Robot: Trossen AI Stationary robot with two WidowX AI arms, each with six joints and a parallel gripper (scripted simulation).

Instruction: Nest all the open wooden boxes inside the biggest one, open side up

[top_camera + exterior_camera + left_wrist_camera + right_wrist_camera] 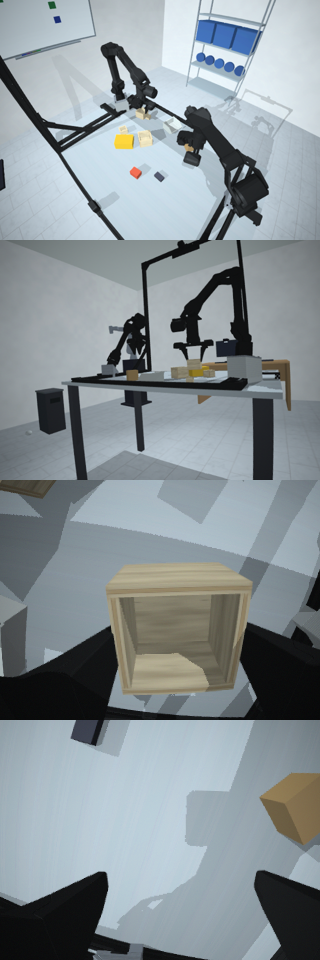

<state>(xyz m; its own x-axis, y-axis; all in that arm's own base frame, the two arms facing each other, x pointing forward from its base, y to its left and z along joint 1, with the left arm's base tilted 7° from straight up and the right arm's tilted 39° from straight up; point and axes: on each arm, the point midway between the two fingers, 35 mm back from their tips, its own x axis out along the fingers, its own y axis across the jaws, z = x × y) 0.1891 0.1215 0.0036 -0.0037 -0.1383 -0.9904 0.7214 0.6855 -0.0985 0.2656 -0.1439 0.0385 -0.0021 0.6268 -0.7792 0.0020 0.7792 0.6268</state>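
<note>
The biggest box (pixel 145 143) (pixel 179 372) stands on the table, open side up, beside the yellow block. My left gripper (pixel 194 360) (pixel 177 630) is shut on the medium box (pixel 140 114) (pixel 194 364) (pixel 177 576), gripping two opposite walls. It holds this box open side up, above the table. A small box (pixel 123 131) (pixel 208 373) stands open side up behind the yellow block in the top view. Another small wooden box (pixel 148 117) (pixel 189 379) is low beside and below the held box; its open side is unclear. My right gripper (pixel 135 353) (pixel 183 880) is open and empty above the table.
A yellow block (pixel 124 141) (pixel 195 372) is close to the biggest box. A white tray (pixel 168 128) (pixel 152 376) stands between the arms. A tan block (pixel 188 147) (pixel 132 375) (pixel 295 805) is near my right gripper. Red (pixel 135 172) and dark (pixel 159 176) (pixel 87 731) blocks lie farther off.
</note>
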